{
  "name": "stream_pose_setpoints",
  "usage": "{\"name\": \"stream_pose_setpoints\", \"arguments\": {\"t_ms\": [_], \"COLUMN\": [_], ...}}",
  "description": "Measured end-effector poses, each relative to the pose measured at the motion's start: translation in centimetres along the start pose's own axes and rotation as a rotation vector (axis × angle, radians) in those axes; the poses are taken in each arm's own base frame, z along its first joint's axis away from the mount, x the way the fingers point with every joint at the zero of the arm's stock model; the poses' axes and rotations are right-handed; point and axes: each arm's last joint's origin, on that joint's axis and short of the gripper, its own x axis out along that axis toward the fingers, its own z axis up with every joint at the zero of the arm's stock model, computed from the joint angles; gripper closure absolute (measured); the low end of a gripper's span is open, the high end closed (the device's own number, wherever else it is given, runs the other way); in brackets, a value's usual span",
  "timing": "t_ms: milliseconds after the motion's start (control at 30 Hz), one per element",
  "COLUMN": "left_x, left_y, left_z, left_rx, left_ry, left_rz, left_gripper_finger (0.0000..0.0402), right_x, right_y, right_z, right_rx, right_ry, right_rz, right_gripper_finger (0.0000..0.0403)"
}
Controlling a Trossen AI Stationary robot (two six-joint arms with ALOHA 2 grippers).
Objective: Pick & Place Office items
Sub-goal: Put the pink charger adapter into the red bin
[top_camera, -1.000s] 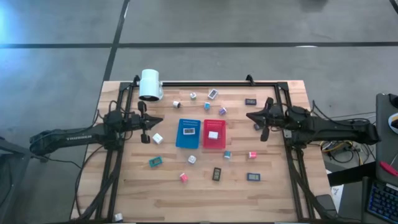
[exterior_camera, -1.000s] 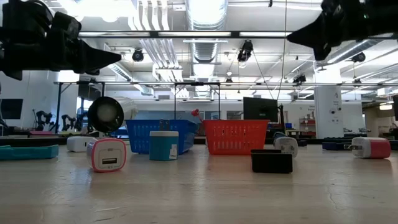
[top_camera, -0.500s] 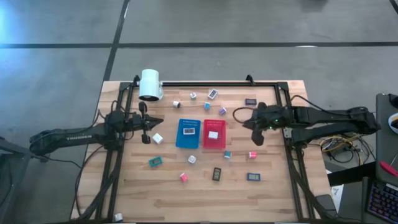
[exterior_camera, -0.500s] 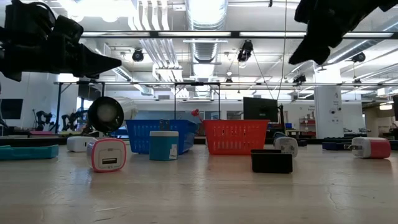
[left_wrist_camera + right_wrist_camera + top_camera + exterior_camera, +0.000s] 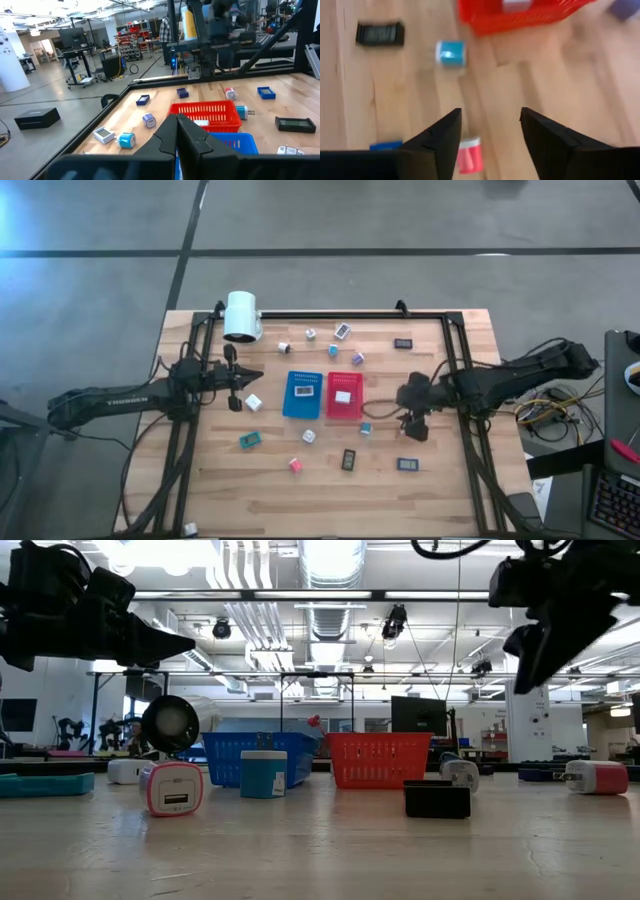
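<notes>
Small office items lie scattered on the wooden table: a white cube (image 5: 253, 402), a teal one (image 5: 249, 440), a blue cube (image 5: 366, 428), and dark flat rectangles (image 5: 348, 459). My right gripper (image 5: 410, 418) hangs open, tipped downward, right of the red tray (image 5: 345, 395). In the right wrist view a pink item (image 5: 469, 156) lies on the table below the gap, next to one finger (image 5: 442, 137). My left gripper (image 5: 250, 375) waits shut and level, left of the blue tray (image 5: 301, 394).
A big white cylinder (image 5: 242, 317) lies at the far left corner. More small items (image 5: 342, 330) sit along the far side, beyond the trays. A dark blue flat item (image 5: 407, 464) lies near my right gripper. Black frame rails (image 5: 466, 450) run along both table sides.
My right gripper has swung toward the table's near edge and sunk a good way. It has tipped from level to pointing steeply down over the pink item, and its fingers have opened.
</notes>
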Motion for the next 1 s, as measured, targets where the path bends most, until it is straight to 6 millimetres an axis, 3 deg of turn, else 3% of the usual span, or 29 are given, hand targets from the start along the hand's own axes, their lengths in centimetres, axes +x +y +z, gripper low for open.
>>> {"name": "stream_pose_setpoints", "arguments": {"t_ms": [267,467,800,1000], "left_x": [0.0,0.0,0.0,0.0], "left_y": [0.0,0.0,0.0,0.0], "left_z": [0.0,0.0,0.0,0.0], "left_rx": [0.001,0.001,0.001,0.001], "left_ry": [0.000,0.000,0.000,0.000], "left_rz": [0.000,0.000,-0.001,-0.001], "left_gripper_finger": [0.0394,0.0394,0.0394,0.0394], "right_x": [2.2,3.9,7.2,8.2], "right_y": [2.3,3.0,3.2,3.2], "right_z": [-1.0,-1.4,-2.3,-2.6], "right_rx": [-0.135,-0.155,-0.181,-0.195], "right_ry": [0.119,0.198,0.345,0.389], "right_rz": [-0.001,-0.041,-0.117,-0.135], "right_gripper_finger": [0.0140,0.0115,0.0116,0.0118]}}
